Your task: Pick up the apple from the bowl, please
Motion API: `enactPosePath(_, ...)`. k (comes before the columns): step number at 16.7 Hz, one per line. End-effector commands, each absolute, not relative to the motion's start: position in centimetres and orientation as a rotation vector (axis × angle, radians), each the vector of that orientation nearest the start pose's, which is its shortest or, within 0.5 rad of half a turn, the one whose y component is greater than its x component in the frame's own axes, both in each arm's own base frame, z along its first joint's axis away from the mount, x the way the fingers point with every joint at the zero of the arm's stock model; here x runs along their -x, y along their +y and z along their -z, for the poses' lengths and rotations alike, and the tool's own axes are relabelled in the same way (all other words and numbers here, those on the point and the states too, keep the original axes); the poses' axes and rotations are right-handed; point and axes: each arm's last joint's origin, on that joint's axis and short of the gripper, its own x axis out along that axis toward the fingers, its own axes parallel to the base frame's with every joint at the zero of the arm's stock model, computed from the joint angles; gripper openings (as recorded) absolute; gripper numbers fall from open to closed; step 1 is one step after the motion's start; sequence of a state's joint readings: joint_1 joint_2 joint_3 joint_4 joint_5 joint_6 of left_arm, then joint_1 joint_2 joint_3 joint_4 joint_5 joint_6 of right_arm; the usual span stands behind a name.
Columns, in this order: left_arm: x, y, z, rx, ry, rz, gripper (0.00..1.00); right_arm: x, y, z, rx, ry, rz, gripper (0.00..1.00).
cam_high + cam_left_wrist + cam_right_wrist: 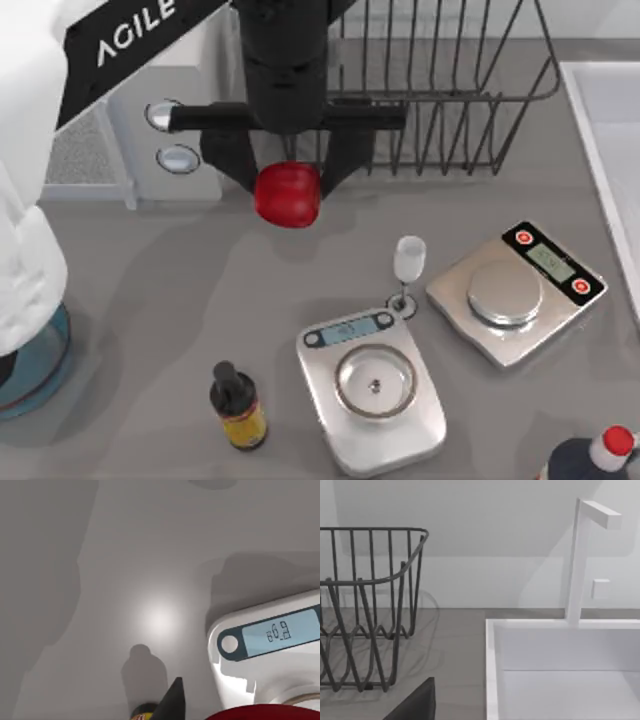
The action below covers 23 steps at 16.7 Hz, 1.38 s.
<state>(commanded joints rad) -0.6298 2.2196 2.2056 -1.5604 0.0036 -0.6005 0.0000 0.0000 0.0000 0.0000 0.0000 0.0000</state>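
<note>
top view: left claw [288, 185] around apple [287, 195]

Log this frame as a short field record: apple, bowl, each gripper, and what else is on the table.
apple: red apple held between the left gripper's fingers, away from the bowl, above bare table
bowl: blue-teal bowl at the table's left edge, partly hidden by the white arm
left gripper: left gripper shut on the apple, in front of the wire rack
right gripper: one fingertip visible; its camera faces the rack and a white sink
other items: two scales, dropper bottle, red-capped bottle
</note>
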Motion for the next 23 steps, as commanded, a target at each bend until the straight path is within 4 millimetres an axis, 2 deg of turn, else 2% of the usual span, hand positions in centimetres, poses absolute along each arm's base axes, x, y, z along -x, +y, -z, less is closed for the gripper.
enactPosePath(3, -35.4, -25.1, -25.2, -0.016, 1.571, 0.017, 0.0, -10.6, -0.1, -16.0, 0.0, 0.0, 0.0, 1.0)
enactPosePath(8, -35.7, -24.9, -18.8, -0.009, 1.568, 0.008, 0.0, -10.6, -0.1, -16.0, 0.0, 0.0, 0.0, 1.0)
enactPosePath(10, -35.5, -24.8, -16.8, -0.01, 1.569, 0.008, 0.0, -10.6, -0.1, -16.0, 0.0, 0.0, 0.0, 1.0)
enactPosePath(12, -35.2, -25.0, -15.9, -0.015, 1.571, 0.015, 0.0, -10.6, -0.1, -16.0, 0.0, 0.0, 0.0, 1.0)
enactPosePath(16, -35.1, -25.0, -15.9, -0.016, 1.571, 0.016, 0.0, -10.6, -0.1, -16.0, 0.0, 0.0, 0.0, 1.0)
enactPosePath(23, -35.1, -25.0, -15.9, -0.016, 1.571, 0.016, 0.53, -10.6, -0.1, -16.0, 0.0, 0.0, 0.0, 1.0)
